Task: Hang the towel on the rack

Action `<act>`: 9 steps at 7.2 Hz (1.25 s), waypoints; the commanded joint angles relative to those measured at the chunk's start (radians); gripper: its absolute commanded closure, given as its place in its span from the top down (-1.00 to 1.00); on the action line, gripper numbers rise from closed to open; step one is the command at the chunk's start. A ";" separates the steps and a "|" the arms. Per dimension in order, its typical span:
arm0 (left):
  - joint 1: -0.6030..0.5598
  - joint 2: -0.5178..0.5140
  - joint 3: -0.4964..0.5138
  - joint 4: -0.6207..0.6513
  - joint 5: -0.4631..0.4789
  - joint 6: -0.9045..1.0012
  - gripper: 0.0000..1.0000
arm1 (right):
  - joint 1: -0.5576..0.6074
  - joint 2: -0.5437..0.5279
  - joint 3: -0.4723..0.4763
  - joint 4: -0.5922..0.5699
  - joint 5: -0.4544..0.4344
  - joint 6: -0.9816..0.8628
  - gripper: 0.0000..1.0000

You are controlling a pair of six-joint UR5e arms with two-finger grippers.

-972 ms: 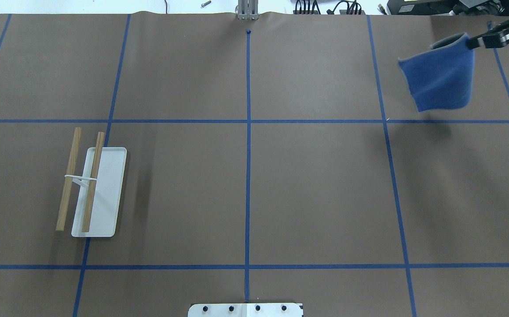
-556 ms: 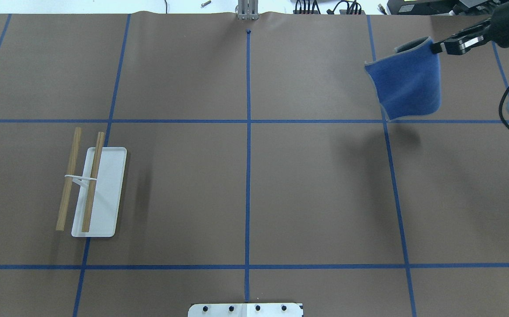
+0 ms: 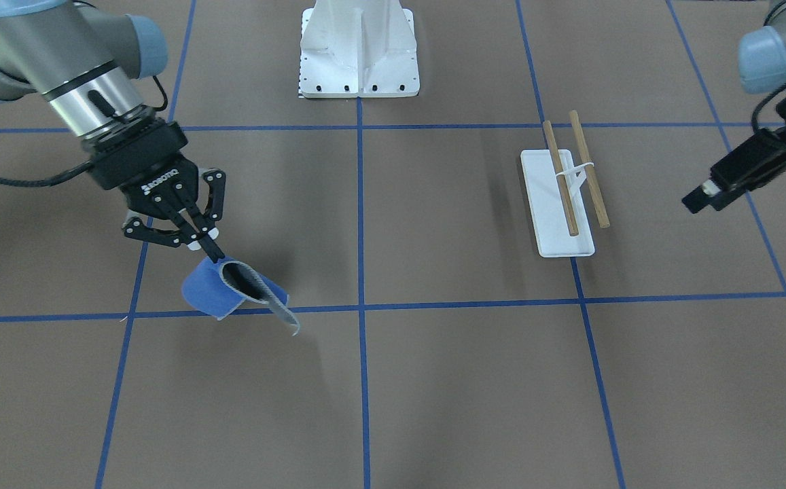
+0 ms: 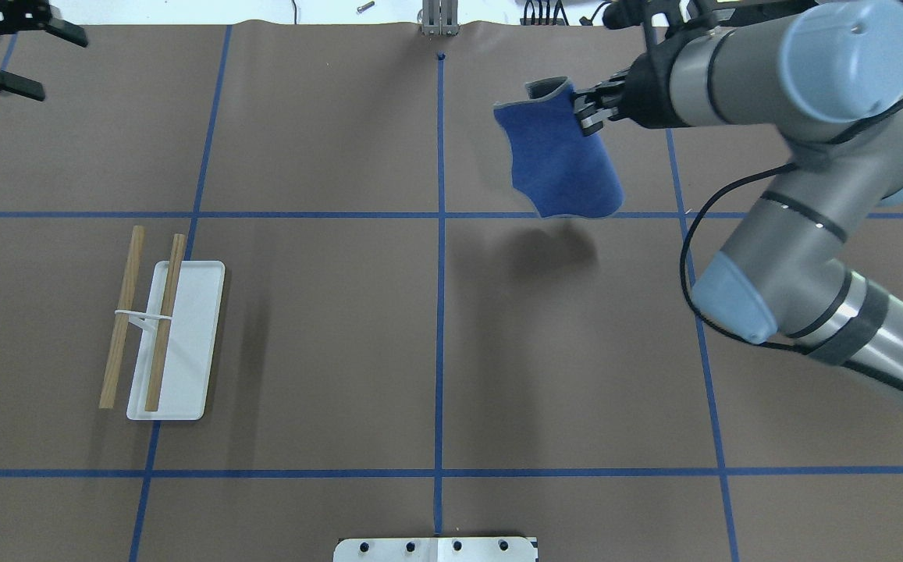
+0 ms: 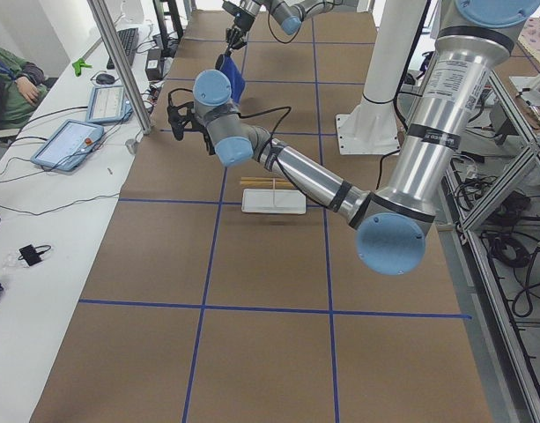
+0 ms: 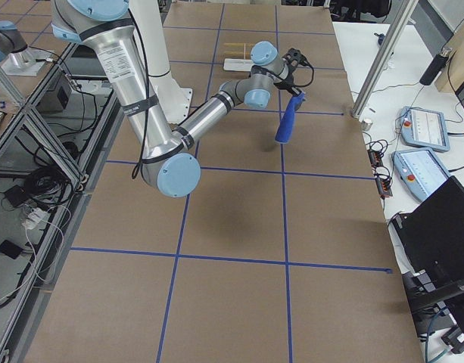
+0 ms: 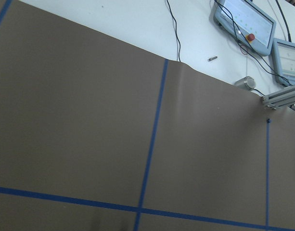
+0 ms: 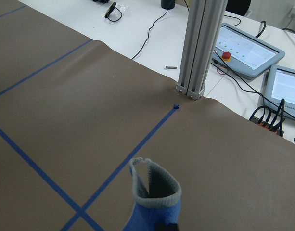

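Observation:
The blue towel [image 4: 560, 160] hangs by its upper edge from my right gripper [image 4: 585, 113], which is shut on it, above the far side of the table just right of the centre line. In the front-facing view the towel [image 3: 210, 293] curls below that gripper [image 3: 212, 256]. Its grey-edged fold shows at the bottom of the right wrist view [image 8: 154, 195]. The rack [image 4: 186, 336], a white base with two wooden rods, stands at the left, far from the towel; it also shows in the front-facing view [image 3: 556, 217]. My left gripper [image 4: 61, 66] is open and empty at the far left corner.
The white robot pedestal [image 3: 359, 47] stands at the near middle edge. Blue tape lines grid the brown table cover [image 4: 435, 343]. A metal post [image 8: 200, 48], tablets and cables sit beyond the far edge.
My right gripper has carried the towel leftward from the far right edge to near the centre line. The left gripper has come into view at the far left corner.

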 commanded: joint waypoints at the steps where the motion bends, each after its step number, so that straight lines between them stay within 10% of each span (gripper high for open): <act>1: 0.132 -0.089 0.003 -0.032 0.133 -0.232 0.88 | -0.164 0.120 0.015 -0.148 -0.258 0.012 -1.00; 4: 0.215 -0.125 0.000 -0.024 0.181 -0.341 0.89 | -0.382 0.231 0.010 -0.247 -0.574 0.016 -1.00; 9: 0.357 -0.141 0.016 -0.024 0.272 -0.356 0.89 | -0.534 0.312 -0.051 -0.248 -0.759 0.029 -1.00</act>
